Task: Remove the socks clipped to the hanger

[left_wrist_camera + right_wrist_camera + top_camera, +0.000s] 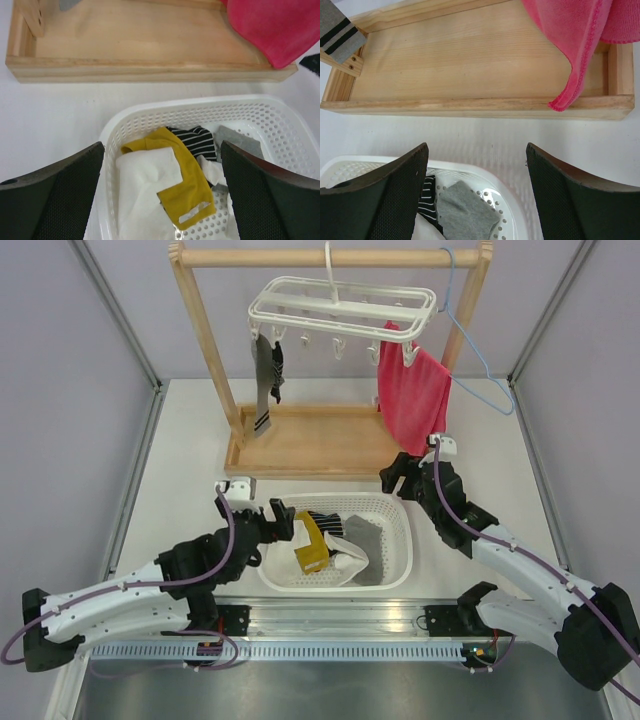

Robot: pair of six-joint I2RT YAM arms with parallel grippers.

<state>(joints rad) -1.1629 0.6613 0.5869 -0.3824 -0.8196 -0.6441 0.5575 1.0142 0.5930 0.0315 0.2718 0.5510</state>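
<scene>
The white hanger (345, 302) hangs by its hook from the wooden rail. One grey sock with a dark-striped cuff (266, 385) is clipped at its left end; its cuff (337, 30) shows in the right wrist view. In the white basket (400, 540) lie a mustard sock (187, 185), a white sock (142, 185), a striped sock (192, 140) and a grey sock (465, 212). My left gripper (162, 200) is open and empty above the basket's left side. My right gripper (477, 195) is open and empty over the basket's far right corner.
A wooden rack (215, 350) stands on a wooden base tray (310, 440) behind the basket. A red towel (412, 395) hangs from the hanger's right end down over the tray. A thin blue wire hanger (480, 370) hangs at the rail's right end.
</scene>
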